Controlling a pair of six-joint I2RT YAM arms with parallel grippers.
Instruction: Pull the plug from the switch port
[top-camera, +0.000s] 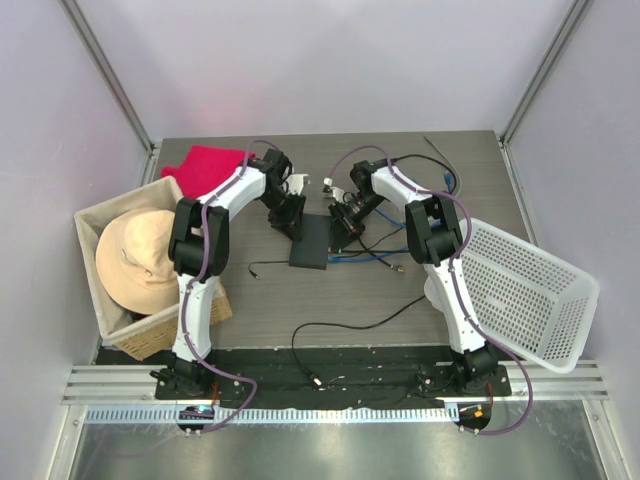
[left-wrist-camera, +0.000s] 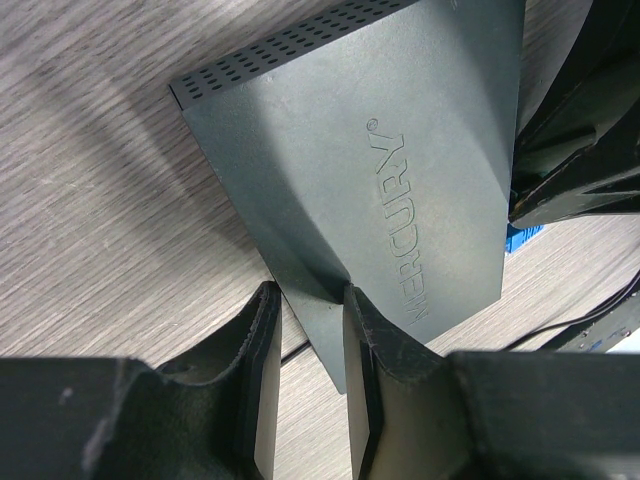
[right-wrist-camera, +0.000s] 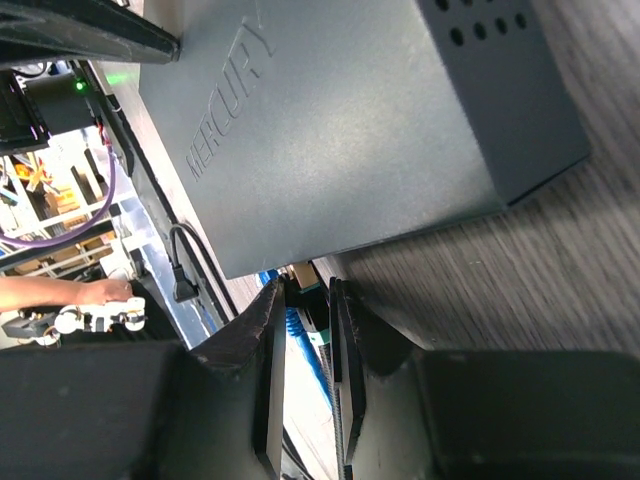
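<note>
The switch (top-camera: 310, 243) is a flat matte-black box marked MERCURY, lying mid-table. It fills the left wrist view (left-wrist-camera: 380, 150) and the right wrist view (right-wrist-camera: 340, 110). My left gripper (top-camera: 290, 215) is at its left edge. In the left wrist view its fingers (left-wrist-camera: 308, 310) stand a narrow gap apart, closed in on that edge. My right gripper (top-camera: 345, 225) is at the switch's right edge. In the right wrist view it (right-wrist-camera: 305, 300) is nearly shut around the plug (right-wrist-camera: 318, 275), a tan-tipped connector with a teal boot, seated in the port. A black cable (right-wrist-camera: 295, 325) runs between the fingers.
A wicker basket (top-camera: 100, 215) holding a tan hat (top-camera: 145, 260) stands at the left, with a red cloth (top-camera: 210, 162) behind it. A white plastic basket (top-camera: 520, 290) leans at the right. Loose black cables (top-camera: 340, 330) and a blue cable (top-camera: 375, 257) lie around the switch.
</note>
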